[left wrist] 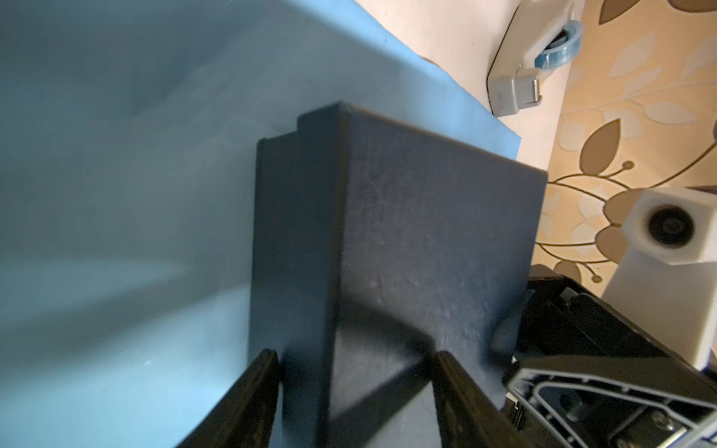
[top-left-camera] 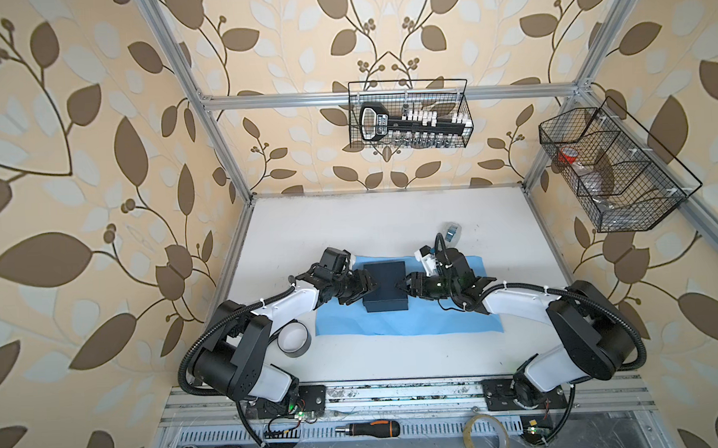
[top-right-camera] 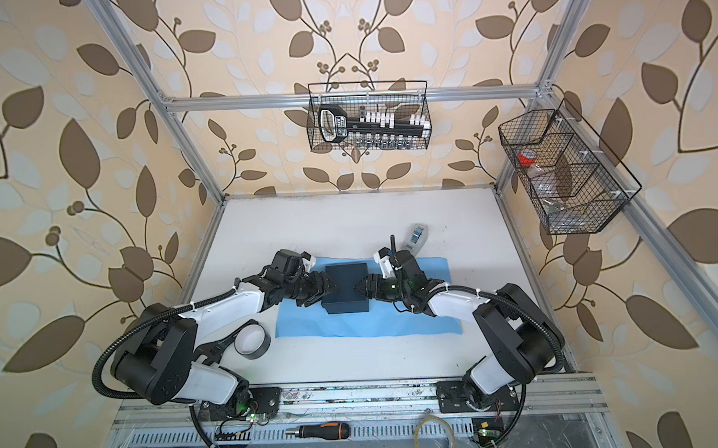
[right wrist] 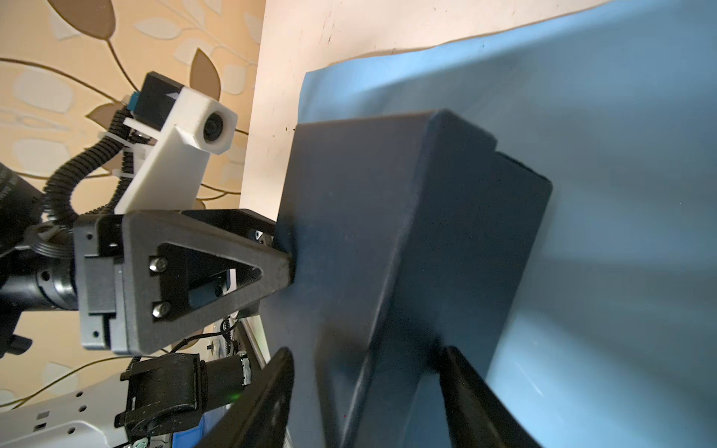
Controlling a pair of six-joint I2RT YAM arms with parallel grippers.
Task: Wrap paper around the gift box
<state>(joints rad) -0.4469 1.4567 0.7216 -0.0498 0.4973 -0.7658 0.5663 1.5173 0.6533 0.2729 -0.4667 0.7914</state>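
Squarely between both claws [top-left-camera: 366, 291] [top-left-camera: 401, 287], gift box [top-left-camera: 385, 284]

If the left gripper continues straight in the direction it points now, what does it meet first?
The gift box: the left gripper points at its near side, jaws apart around that edge. Whether they touch it is unclear.

Top views: stereo pair, high overhead, tilted down, far enough for whole table [top-left-camera: 396, 356]; near-identical framing. Wrist cams: v. close, low, aimed at each other across gift box [left wrist: 426, 232] on paper [left wrist: 116, 194], opp. sides, box shared w/ top views.
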